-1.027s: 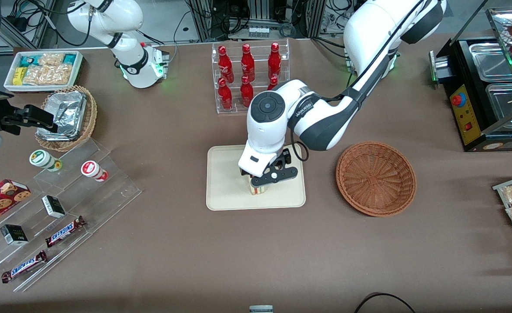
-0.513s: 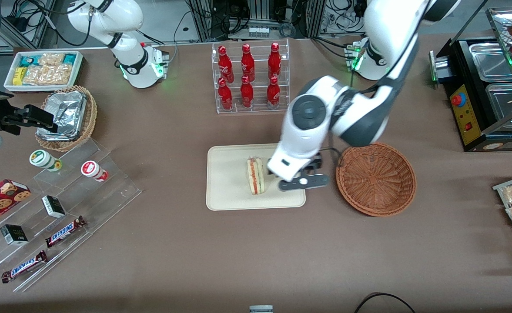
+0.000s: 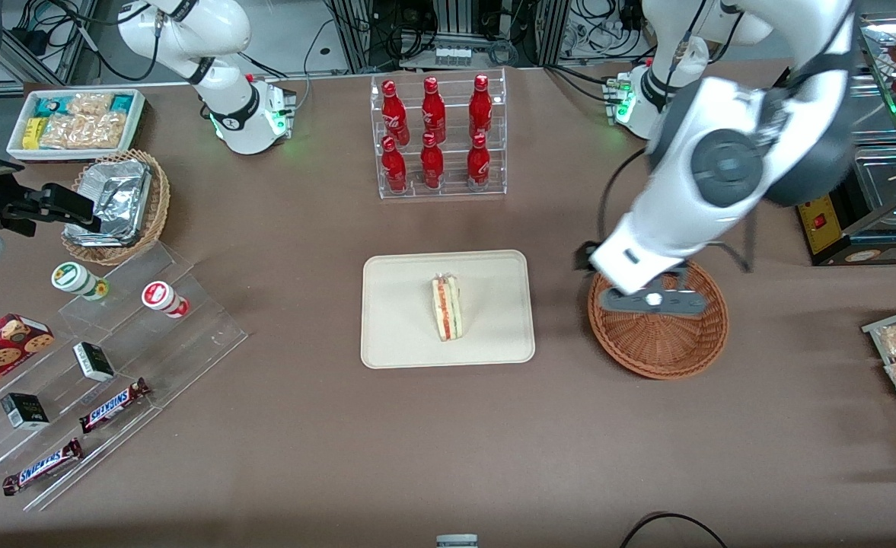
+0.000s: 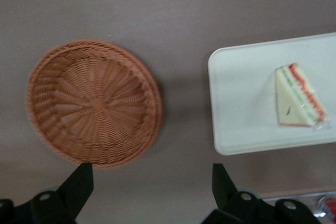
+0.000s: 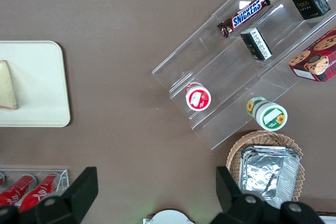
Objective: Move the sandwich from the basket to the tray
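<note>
The sandwich (image 3: 447, 307) lies on the tray (image 3: 394, 335), about the middle of it, on its side with the red and green filling edge showing and nothing touching it. The basket (image 3: 676, 358) stands well apart from the tray, toward the working arm's end of the tabletop (image 3: 448, 441), and the wrist view shows it bare inside (image 4: 94, 109).

The gripper (image 3: 652, 302) hangs high above the basket, its jaws spread wide with nothing between them; in the wrist view both fingers (image 4: 77, 184) stand far apart over bare tabletop.

As a judgement, the placing step looks done: the sandwich is out of the basket and resting inside the tray's rim. What remains is only for the arm to pull clear and park, which calls for no care near the sandwich since the gripper is already off to one side.

Hard to make out: the clear wrap shows only as a faint glint at the sandwich's corner (image 4: 317, 124). The arm's bulk covers part of the basket's rim in the front view. The right wrist view cuts the sandwich (image 5: 7, 94) off at the frame edge.
</note>
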`<state>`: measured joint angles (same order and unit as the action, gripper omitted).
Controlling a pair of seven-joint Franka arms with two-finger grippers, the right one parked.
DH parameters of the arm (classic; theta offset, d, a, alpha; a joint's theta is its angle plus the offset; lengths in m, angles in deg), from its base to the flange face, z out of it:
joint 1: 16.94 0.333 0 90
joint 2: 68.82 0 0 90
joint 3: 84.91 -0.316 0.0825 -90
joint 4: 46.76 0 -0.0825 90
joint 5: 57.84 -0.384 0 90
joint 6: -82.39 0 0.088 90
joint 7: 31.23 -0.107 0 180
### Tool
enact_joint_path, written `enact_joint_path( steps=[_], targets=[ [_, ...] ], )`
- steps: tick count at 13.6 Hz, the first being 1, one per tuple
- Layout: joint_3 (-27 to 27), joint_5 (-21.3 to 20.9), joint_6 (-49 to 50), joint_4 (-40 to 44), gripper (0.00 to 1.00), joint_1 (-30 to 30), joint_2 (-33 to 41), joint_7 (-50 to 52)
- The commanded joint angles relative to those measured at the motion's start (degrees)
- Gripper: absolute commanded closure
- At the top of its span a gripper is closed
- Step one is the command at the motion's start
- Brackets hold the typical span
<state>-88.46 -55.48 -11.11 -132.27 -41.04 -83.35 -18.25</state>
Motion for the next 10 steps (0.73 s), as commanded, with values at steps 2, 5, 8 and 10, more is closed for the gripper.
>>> enact_joint_path(
  steps=[2, 5, 8, 10],
  targets=[
    [-6.7, 1.1, 3.7, -2.1, 0.00, -0.6, 4.0, -12.2],
    [-13.1, 1.0, 5.3, -2.2, 0.00, -0.7, 5.8, -21.8],
    [-16.3, 0.5, 5.5, -2.2, 0.00, -0.7, 7.9, -22.3],
    [-16.3, -0.7, 5.5, -2.0, 0.00, -0.7, 8.4, -22.3]
  ],
)
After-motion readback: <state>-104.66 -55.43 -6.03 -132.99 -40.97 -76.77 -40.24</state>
